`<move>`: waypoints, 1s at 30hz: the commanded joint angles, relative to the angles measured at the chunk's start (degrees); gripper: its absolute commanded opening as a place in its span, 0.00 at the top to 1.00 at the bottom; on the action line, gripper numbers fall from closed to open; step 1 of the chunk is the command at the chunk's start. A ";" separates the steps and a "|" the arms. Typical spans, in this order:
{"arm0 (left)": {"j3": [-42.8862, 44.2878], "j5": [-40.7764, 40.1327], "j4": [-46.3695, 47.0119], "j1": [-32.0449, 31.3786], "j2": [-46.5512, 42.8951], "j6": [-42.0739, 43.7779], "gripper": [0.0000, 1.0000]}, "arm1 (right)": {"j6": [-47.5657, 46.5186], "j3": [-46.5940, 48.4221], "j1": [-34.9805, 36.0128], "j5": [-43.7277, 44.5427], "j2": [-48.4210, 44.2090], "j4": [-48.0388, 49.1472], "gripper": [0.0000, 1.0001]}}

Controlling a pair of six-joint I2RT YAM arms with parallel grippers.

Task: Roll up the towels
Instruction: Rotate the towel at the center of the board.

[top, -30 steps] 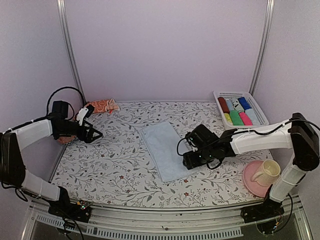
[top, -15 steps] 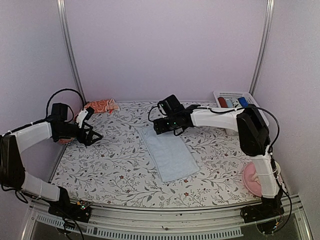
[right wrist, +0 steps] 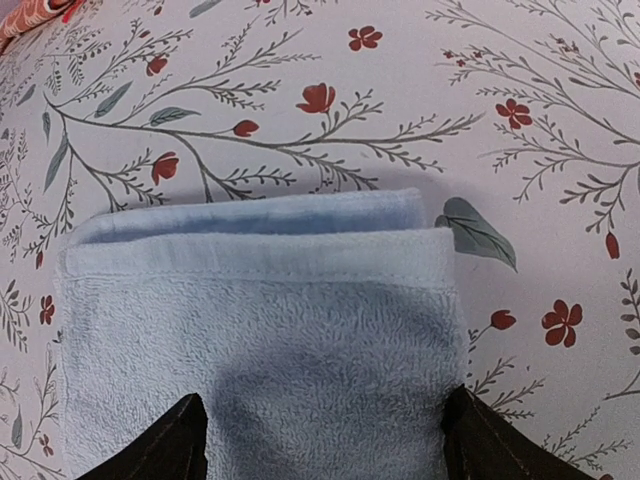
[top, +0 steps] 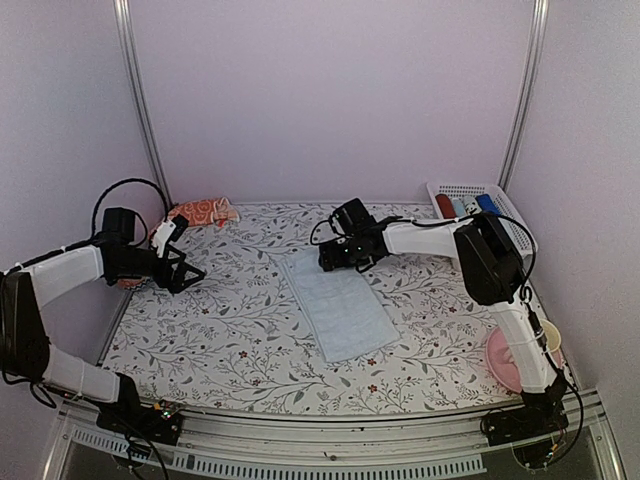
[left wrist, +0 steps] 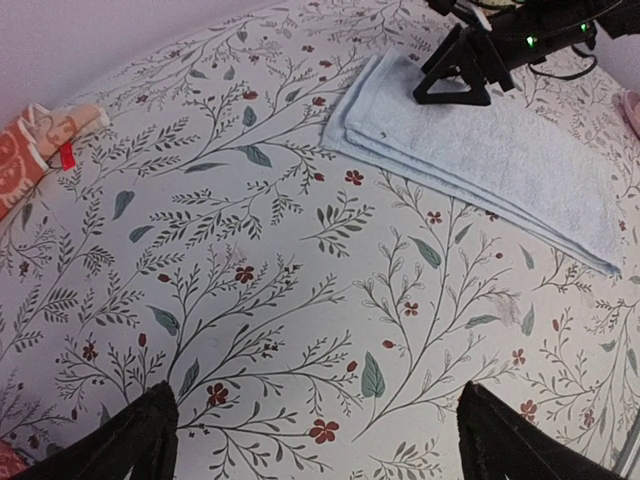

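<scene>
At far end of blue towel (top: 341, 306), right pincer (top: 332, 262) arrived, apart, left pincer (top: 188, 272) apart

Right end effector (right wrist: 325, 445) is hanging over the folded light blue towel (right wrist: 260, 330), with its dark fingertips (right wrist: 170, 445) spread wide one at the towel's right edge and the other well inside its left edge, not pinching anything. The towel's short end shows stacked layers and lies flat on the flowery table (right wrist: 400, 90). A tiny sliver of the orange-red towel (right wrist: 30, 10) peeks in at the top left corner.
</scene>
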 commanded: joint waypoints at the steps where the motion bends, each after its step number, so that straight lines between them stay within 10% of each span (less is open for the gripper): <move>1: -0.56 1.08 0.98 0.60 -0.87 0.53 0.03 | 2.62 -0.61 -1.10 1.24 1.97 -0.20 0.18; 14: -0.74 0.91 1.16 0.62 -0.57 0.53 0.03 | -1.67 -3.92 2.29 0.03 -7.86 5.87 0.17; 30: -0.91 1.16 1.25 0.58 -0.66 1.24 0.03 | -0.95 3.18 0.99 -0.63 3.20 2.71 0.16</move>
